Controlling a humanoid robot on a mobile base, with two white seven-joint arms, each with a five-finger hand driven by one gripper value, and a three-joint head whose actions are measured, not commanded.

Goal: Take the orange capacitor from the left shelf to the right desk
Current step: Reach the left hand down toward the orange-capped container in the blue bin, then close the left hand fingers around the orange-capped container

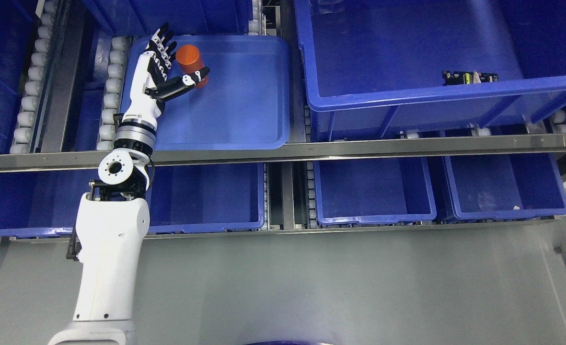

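Orange capacitor; blue tray; white left hand, black fingers; grey floor.

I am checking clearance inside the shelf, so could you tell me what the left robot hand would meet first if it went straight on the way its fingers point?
The left robot hand points toward the blue bin's far wall, probably met first; the orange capacitor sits just beside that line, though depth is unclear.
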